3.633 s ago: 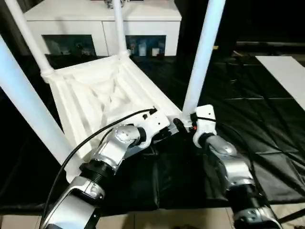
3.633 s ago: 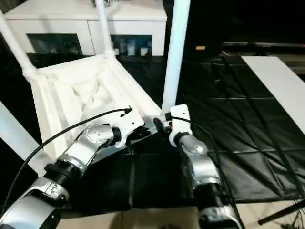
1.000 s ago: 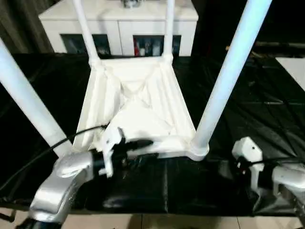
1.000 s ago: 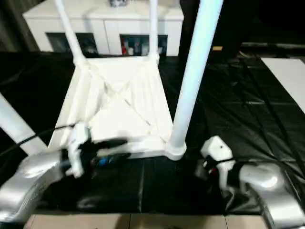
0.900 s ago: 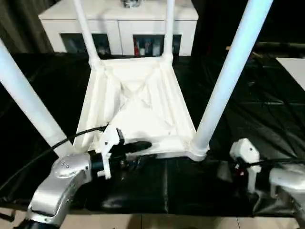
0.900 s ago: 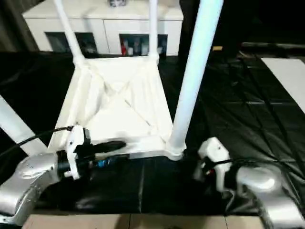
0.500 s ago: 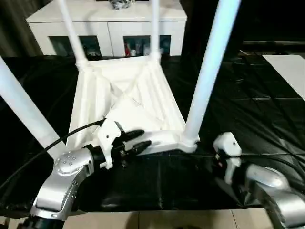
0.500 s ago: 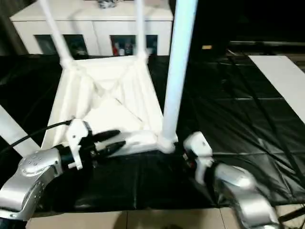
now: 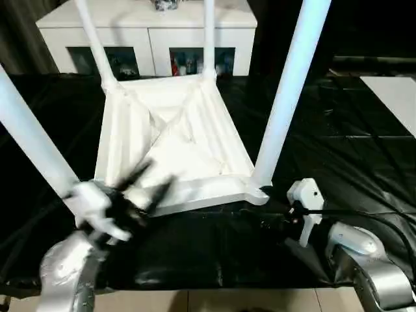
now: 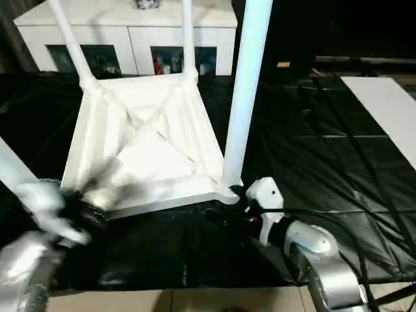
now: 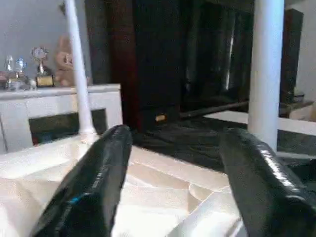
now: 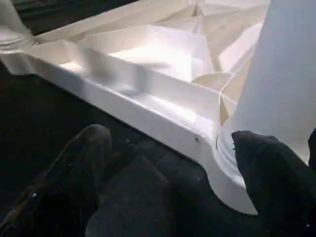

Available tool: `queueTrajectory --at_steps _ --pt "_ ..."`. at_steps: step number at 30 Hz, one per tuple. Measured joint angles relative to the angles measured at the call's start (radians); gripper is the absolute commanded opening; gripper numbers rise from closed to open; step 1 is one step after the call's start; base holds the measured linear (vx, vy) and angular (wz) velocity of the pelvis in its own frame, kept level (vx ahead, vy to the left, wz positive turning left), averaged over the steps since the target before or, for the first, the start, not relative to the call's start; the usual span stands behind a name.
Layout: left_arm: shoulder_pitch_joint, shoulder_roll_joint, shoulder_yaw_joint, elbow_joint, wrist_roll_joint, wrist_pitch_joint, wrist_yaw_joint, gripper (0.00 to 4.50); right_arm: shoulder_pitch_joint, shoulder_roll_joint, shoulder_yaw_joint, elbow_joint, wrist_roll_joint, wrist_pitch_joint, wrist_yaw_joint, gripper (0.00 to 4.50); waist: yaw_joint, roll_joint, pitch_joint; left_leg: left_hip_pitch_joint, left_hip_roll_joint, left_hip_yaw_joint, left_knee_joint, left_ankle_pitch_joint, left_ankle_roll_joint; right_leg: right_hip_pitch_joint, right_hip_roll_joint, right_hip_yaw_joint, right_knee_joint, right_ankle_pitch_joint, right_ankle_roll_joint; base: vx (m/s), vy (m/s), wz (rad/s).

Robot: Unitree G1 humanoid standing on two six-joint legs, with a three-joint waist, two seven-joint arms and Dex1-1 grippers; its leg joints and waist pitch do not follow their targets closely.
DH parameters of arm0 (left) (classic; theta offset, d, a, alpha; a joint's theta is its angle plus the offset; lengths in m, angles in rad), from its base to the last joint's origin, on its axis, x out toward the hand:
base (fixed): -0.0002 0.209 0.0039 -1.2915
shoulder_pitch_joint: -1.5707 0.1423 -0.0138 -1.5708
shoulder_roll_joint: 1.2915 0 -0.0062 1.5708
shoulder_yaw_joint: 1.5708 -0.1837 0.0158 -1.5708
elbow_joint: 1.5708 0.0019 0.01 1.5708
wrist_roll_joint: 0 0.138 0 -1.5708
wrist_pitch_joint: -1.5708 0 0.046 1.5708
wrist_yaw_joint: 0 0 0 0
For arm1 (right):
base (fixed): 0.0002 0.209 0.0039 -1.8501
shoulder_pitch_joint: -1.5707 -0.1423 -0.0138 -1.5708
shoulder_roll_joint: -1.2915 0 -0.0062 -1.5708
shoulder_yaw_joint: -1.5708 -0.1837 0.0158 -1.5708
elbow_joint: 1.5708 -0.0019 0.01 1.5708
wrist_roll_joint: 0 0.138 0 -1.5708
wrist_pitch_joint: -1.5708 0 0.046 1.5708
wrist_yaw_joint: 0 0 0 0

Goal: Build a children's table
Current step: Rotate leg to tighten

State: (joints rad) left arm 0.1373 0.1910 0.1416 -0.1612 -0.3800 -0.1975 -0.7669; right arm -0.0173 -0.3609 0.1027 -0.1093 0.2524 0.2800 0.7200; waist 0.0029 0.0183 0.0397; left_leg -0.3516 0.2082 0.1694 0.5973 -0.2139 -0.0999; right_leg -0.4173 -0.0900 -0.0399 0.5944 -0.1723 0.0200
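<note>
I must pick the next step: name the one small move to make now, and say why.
Probably flip the table upright. All four legs stand in its corner sockets, the underside faces up, and both grippers, left and right, are open beside the near edge, holding nothing. So close them on that edge first.

The children's table (image 10: pixel 146 146) lies upside down on a bench (image 10: pixel 338 162) covered in black sheeting, its ribbed underside facing up and white legs rising from its corner sockets. The right end effector (image 10: pixel 242 203) sits just beside the near right corner socket. The left end effector (image 10: pixel 81 211) is blurred near the table's near edge. A white cabinet (image 10: pixel 130 36) stands behind.
</note>
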Motion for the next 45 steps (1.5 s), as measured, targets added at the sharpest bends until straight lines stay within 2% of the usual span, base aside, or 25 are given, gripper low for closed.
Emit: queueTrajectory --at_steps 2,4,6,14,18,35,36,37,39,40,41,42,43,44,45 --pt "-0.026 -0.007 0.000 0.010 0.006 0.100 0.090 3.57 -0.024 0.036 -0.007 0.026 -0.026 -0.001 -0.061 4.14 0.001 -0.003 0.002 0.000 0.000 0.000 0.000 0.000 0.000 0.000 0.000 0.000 0.001 0.000 0.000 0.000 0.000 0.00" --pt "-0.139 -0.007 0.010 0.049 0.037 0.233 0.219 3.66 -0.054 0.065 -0.009 0.043 -0.034 0.000 -0.106 4.14 0.007 -0.007 0.003 0.001 0.000 0.000 0.000 0.000 0.000 -0.001 0.001 0.000 0.002 0.000 0.000 0.000 0.000 0.00" --pt "-0.172 -0.014 0.008 0.049 0.046 0.268 0.256 3.73 -0.064 0.074 -0.004 0.038 -0.033 0.000 -0.112 4.14 0.009 -0.006 0.003 0.000 0.000 0.000 0.000 0.000 0.000 0.002 0.000 0.001 0.002 0.000 0.000 0.000 0.000 0.00" --pt "-0.217 -0.004 -0.046 0.075 0.053 0.300 0.233 3.73 -0.063 0.096 0.003 0.042 -0.053 0.000 -0.157 4.14 0.029 -0.005 0.002 -0.001 0.000 0.000 0.000 0.001 -0.002 0.002 0.000 0.001 0.000 0.004 0.001 0.000 0.000 0.00" --pt "-0.227 -0.003 -0.054 0.075 0.064 0.309 0.243 3.73 -0.065 0.101 0.004 0.042 -0.054 0.000 -0.170 4.14 0.031 -0.001 0.000 -0.001 0.000 0.000 0.000 0.001 -0.001 0.003 0.000 0.001 0.001 0.006 -0.002 0.000 0.000 0.00" --pt "-0.242 -0.001 -0.083 0.079 0.073 0.311 0.249 3.73 -0.068 0.104 0.010 0.047 -0.076 -0.008 -0.204 4.14 0.032 0.000 0.000 -0.004 0.000 0.000 0.002 0.002 -0.002 0.002 0.000 0.001 0.001 0.007 -0.002 0.000 0.000 0.00" --pt "-0.242 -0.002 -0.083 0.079 0.073 0.311 0.249 3.73 -0.070 0.104 0.012 0.047 -0.077 -0.008 -0.206 4.14 0.032 0.001 -0.001 -0.008 -0.001 0.000 0.006 0.005 0.000 -0.001 0.001 0.001 0.002 0.009 -0.003 0.000 0.000 0.00" --pt "-0.245 -0.002 -0.085 0.079 0.075 0.311 0.249 3.73 -0.075 0.105 0.012 0.047 -0.079 -0.009 -0.210 4.14 0.032 0.002 -0.002 -0.019 0.000 -0.001 0.011 0.009 0.006 -0.010 0.002 0.000 0.003 0.012 -0.004 0.000 0.000 0.00" --pt "-0.253 -0.002 -0.090 0.079 0.077 0.311 0.249 3.73 -0.081 0.104 0.012 0.047 -0.087 -0.011 -0.214 4.14 0.032 0.002 -0.011 -0.051 0.000 -0.002 0.026 0.017 0.023 -0.041 0.005 -0.003 0.007 0.025 -0.006 0.000 0.000 0.00" --pt "-0.257 -0.002 -0.092 0.079 0.078 0.311 0.249 3.73 -0.084 0.105 0.012 0.047 -0.089 -0.011 -0.215 4.14 0.032 0.002 -0.014 -0.072 -0.001 -0.003 0.035 0.021 0.032 -0.058 0.006 -0.004 0.009 0.033 -0.006 -0.095 0.006 0.02" --pt "-0.260 -0.002 -0.096 0.081 0.078 0.311 0.249 3.73 -0.086 0.105 0.012 0.051 -0.092 -0.011 -0.216 4.14 0.032 0.003 -0.020 -0.099 -0.001 -0.005 0.045 0.027 0.046 -0.080 0.006 -0.007 0.007 0.048 -0.007 -0.095 0.006 0.02" --pt "-0.260 -0.003 -0.099 0.082 0.078 0.311 0.249 3.73 -0.086 0.105 0.012 0.054 -0.094 -0.011 -0.219 4.14 0.032 0.004 -0.023 -0.117 -0.001 -0.006 0.050 0.032 0.055 -0.092 0.006 -0.010 0.000 0.060 -0.008 -0.158 0.020 0.02" --pt "-0.260 -0.003 -0.100 0.086 0.080 0.311 0.250 3.73 -0.086 0.105 0.011 0.055 -0.094 -0.011 -0.221 4.14 0.032 0.006 -0.024 -0.131 0.000 -0.008 0.053 0.039 0.066 -0.098 0.006 -0.014 -0.012 0.073 -0.011 -0.193 0.031 0.01" --pt "-0.260 -0.003 -0.102 0.094 0.084 0.312 0.253 3.73 -0.086 0.105 0.011 0.056 -0.094 -0.012 -0.223 4.14 0.031 0.008 -0.024 -0.140 0.001 -0.008 0.053 0.046 0.078 -0.099 0.002 -0.026 -0.030 0.090 -0.018 -0.193 0.031 0.01" --pt "-0.259 -0.003 -0.102 0.101 0.091 0.312 0.259 3.73 -0.086 0.107 0.011 0.057 -0.095 -0.012 -0.227 4.14 0.027 0.012 -0.021 -0.138 0.005 -0.006 0.053 0.046 0.078 -0.094 -0.003 -0.040 -0.043 0.091 -0.013 -0.208 0.058 -0.13"
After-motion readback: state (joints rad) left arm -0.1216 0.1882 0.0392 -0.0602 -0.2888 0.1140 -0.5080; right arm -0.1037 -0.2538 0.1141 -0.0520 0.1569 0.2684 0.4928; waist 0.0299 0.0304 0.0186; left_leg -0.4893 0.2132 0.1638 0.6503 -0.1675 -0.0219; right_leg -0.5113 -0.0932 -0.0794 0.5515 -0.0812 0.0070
